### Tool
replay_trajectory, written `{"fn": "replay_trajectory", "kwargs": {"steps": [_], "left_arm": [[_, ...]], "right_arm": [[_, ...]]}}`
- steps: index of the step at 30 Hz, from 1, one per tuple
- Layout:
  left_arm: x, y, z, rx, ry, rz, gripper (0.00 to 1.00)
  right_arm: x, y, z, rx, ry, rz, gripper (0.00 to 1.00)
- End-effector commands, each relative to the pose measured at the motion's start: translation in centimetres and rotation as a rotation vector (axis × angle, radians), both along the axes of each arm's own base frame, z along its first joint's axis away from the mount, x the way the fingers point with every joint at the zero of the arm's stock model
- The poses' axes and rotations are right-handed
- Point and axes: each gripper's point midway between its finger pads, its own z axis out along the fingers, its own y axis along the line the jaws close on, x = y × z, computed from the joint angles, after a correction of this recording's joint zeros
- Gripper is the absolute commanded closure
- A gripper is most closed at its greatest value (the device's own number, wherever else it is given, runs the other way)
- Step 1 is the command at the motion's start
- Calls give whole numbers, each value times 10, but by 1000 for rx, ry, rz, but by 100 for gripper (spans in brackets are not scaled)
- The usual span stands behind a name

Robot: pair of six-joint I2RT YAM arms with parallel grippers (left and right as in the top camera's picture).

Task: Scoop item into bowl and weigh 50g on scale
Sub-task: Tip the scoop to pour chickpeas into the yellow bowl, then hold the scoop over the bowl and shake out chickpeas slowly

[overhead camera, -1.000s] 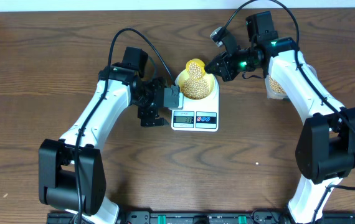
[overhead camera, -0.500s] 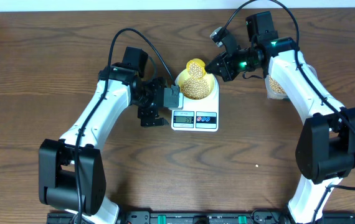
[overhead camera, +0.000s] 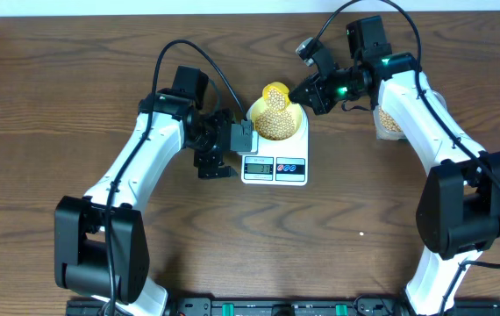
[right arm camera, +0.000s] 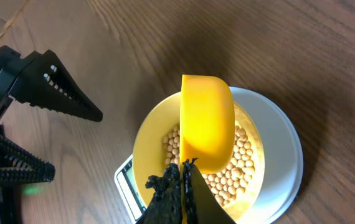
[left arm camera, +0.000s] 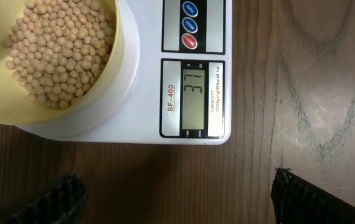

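The only readable writing is on the white scale (left arm camera: pixel 141 68), seen sideways in the left wrist view. Its grey display (left arm camera: pixel 193 98) shows dark digits that appear to read 37. On the pale strip beside the display, red lettering (left arm camera: pixel 170 98) reads "SF-400". On the opposite side of the display, a dark printed line (left arm camera: pixel 213 102) begins "CAPACITY"; the finer figures next to it are too small to read surely. Three round buttons (left arm camera: pixel 190 25), two blue and one red, carry tiny white lettering that cannot be read.

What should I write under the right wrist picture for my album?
The right gripper holds a yellow scoop over the bowl of beans on the scale.
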Motion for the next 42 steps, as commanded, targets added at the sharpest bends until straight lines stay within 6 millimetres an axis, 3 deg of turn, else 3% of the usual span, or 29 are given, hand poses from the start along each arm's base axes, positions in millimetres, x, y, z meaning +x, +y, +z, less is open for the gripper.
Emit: {"fn": "replay_trajectory", "kwargs": {"steps": [1, 9, 20, 31, 42], "left_arm": [[-5, -2, -3, -10, 18, -11, 2], [-5, -2, -3, -10, 18, -11, 2], [-5, -2, -3, -10, 18, -11, 2], [-5, -2, -3, -10, 18, -11, 2], [-5, -2, -3, -10, 18, -11, 2]], "right_arm": [[0, -1, -4, 4, -16, 24, 99], [0, -3, -3, -12, -86, 79, 99], [-1, -19, 19, -117, -214, 91, 99], [-9, -8, 23, -127, -262, 161, 99], [-11, -10, 33, -144, -307, 170, 99]]}}
